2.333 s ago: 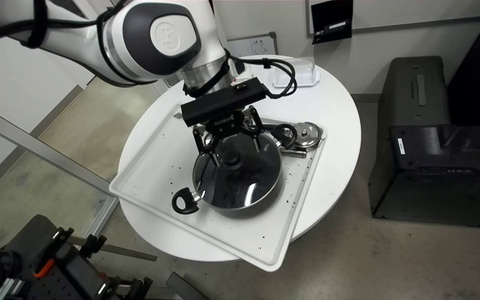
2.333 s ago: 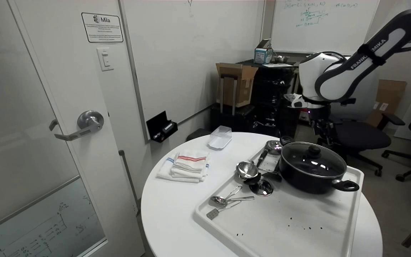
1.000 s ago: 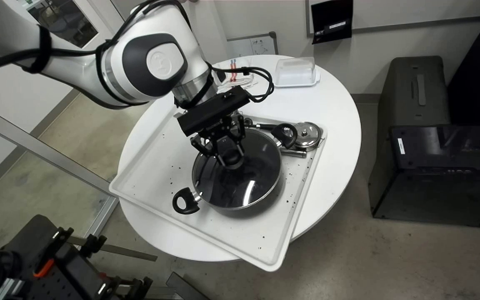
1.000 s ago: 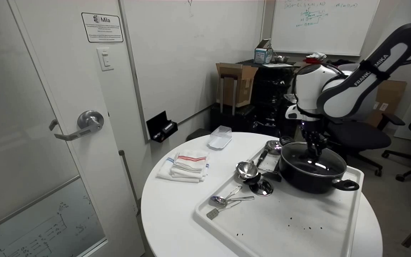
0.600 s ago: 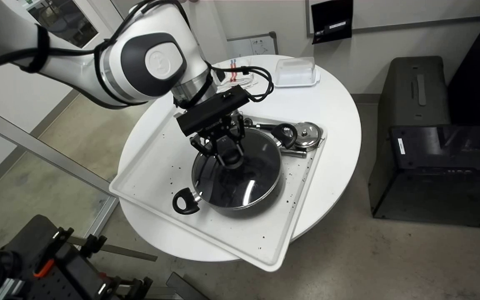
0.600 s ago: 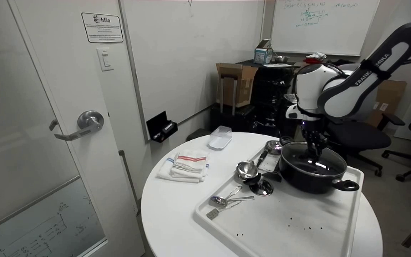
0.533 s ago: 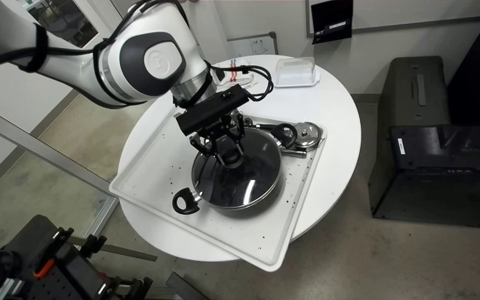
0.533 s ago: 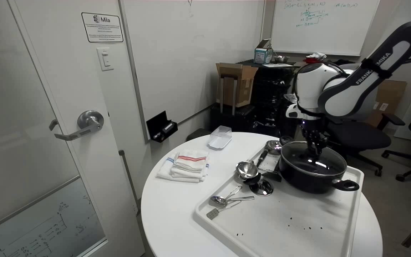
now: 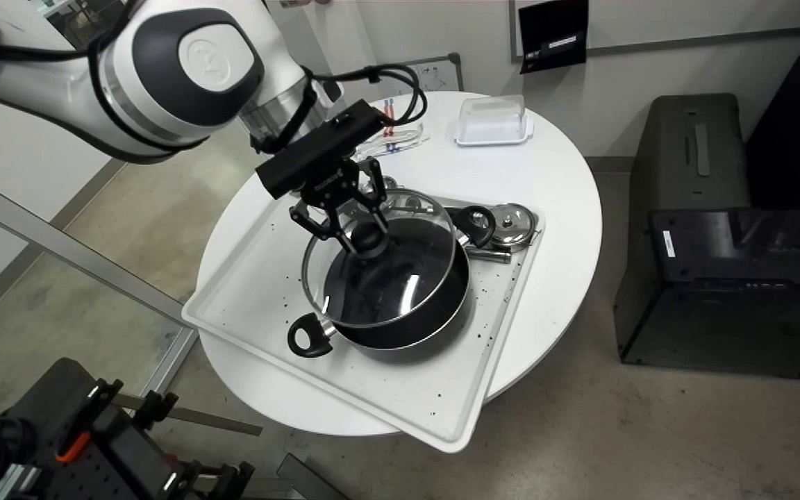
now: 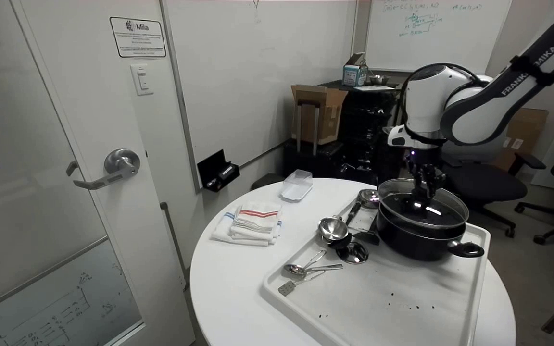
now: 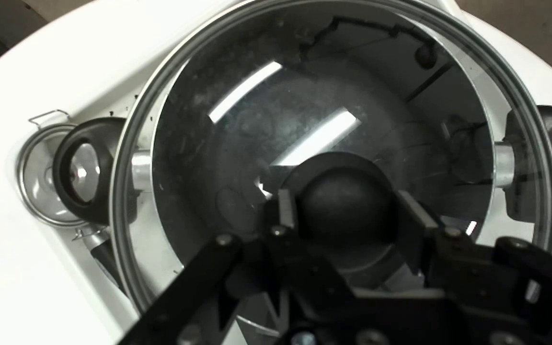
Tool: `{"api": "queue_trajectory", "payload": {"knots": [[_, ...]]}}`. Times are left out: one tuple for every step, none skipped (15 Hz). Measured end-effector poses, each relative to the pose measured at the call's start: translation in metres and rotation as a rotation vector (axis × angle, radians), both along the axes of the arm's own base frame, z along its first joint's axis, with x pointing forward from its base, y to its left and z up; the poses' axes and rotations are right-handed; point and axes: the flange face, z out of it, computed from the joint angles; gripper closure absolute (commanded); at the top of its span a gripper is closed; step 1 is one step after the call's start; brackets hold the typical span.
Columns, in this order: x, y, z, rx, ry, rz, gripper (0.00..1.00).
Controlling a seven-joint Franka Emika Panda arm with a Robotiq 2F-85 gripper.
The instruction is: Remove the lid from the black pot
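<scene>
Lid [image 9: 405, 267] above pot [image 9: 408, 332], utensils [image 10: 368, 236] beside; towels [image 10: 250, 226] apart

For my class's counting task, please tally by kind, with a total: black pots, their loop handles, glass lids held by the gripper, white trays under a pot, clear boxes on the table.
Black pot: 1
Loop handles: 2
Glass lid held by the gripper: 1
White tray: 1
Clear box: 1
Total: 6
</scene>
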Motion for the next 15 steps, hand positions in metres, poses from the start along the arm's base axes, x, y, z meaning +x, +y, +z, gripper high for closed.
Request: {"api": "queue_trajectory", "payload": {"knots": [[-0.001,0.008,0.002,-0.009,0.000,0.017,0.74],[-0.002,0.017,0.003,-0.018,0.000,0.037,0.74],[-0.004,0.028,0.003,-0.028,0.000,0.057,0.74],[-0.005,0.041,0.001,-0.040,0.001,0.077,0.74],[-0.008,0.055,-0.001,-0.051,0.002,0.098,0.74],[-0.010,0.071,-0.004,-0.063,0.002,0.119,0.74],[-0.014,0.086,-0.008,-0.073,0.002,0.140,0.74],[-0.018,0.102,-0.011,-0.081,0.001,0.161,0.74],[-0.022,0.118,-0.014,-0.088,0.000,0.181,0.74],[-0.027,0.134,-0.017,-0.092,-0.002,0.200,0.74],[-0.032,0.151,-0.020,-0.094,-0.004,0.219,0.74],[-0.037,0.167,-0.023,-0.095,-0.006,0.237,0.74],[-0.042,0.182,-0.026,-0.096,-0.009,0.254,0.74],[-0.047,0.195,-0.028,-0.096,-0.012,0.271,0.74],[-0.052,0.208,-0.031,-0.097,-0.014,0.287,0.74]]}}
